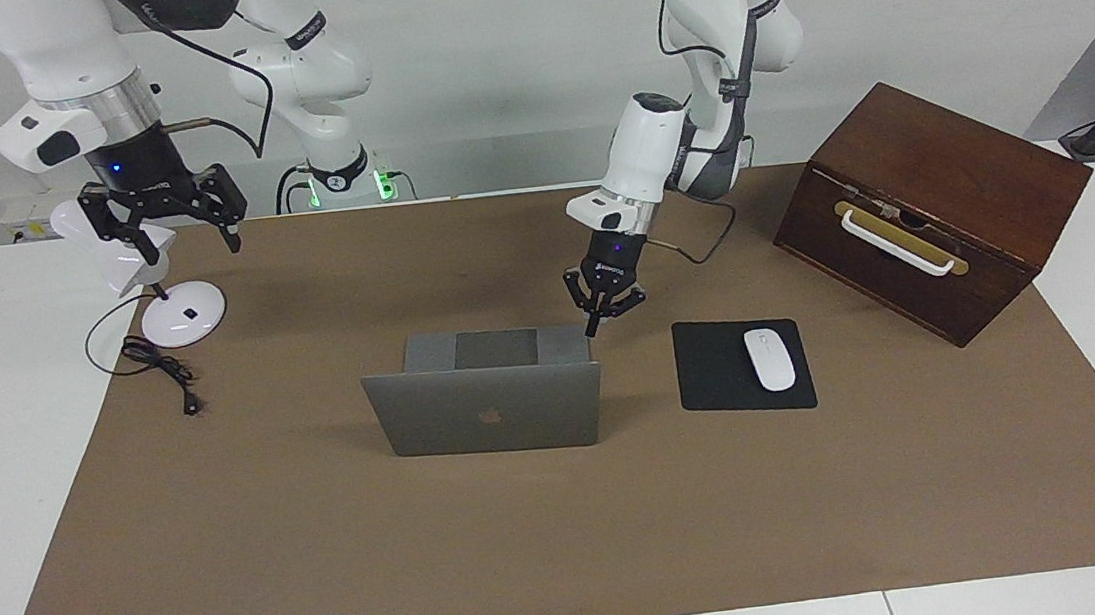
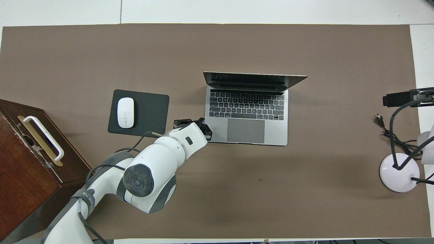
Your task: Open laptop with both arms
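The silver-grey laptop (image 1: 492, 408) stands open in the middle of the brown mat, its lid upright with the apple logo facing away from the robots. In the overhead view its keyboard and trackpad (image 2: 245, 115) show. My left gripper (image 1: 614, 316) is low at the corner of the laptop's base nearest the mouse pad, fingers closed, holding nothing; it also shows in the overhead view (image 2: 193, 124). My right gripper (image 1: 165, 219) is open and empty, raised high over the desk lamp; it also shows in the overhead view (image 2: 407, 97).
A black mouse pad (image 1: 714, 372) with a white mouse (image 1: 769, 358) lies beside the laptop toward the left arm's end. A brown wooden box (image 1: 930, 210) with a white handle stands past it. A white desk lamp (image 1: 184, 314) and its black cable (image 1: 162, 370) are at the right arm's end.
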Controlling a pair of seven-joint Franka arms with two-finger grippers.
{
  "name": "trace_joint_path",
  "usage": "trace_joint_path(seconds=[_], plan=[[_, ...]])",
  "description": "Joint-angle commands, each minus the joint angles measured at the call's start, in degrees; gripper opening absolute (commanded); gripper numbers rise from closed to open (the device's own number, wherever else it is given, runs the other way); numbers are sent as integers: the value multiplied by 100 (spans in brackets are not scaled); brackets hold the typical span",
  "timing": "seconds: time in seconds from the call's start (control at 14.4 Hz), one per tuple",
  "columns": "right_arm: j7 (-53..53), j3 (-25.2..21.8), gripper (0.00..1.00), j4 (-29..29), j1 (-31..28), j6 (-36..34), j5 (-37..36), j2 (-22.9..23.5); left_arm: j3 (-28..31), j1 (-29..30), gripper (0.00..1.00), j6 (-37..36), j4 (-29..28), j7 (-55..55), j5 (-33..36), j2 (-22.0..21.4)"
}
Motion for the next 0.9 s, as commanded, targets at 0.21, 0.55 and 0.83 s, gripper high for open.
trace_joint_path(seconds=[0.21,0.55,0.83], plan=[[13,19,100,75,-47,-55,-15,76,8,327,0,-1699,529,-11,-59,-571],[-4,19,100,-74,-73,102,-15,68,8,915,0,-3568,1160,95,-15,-1081],[-4,19,100,-127,-73,130,-15,50,-1,1583,0,-4905,1723,735,-6,-1345]])
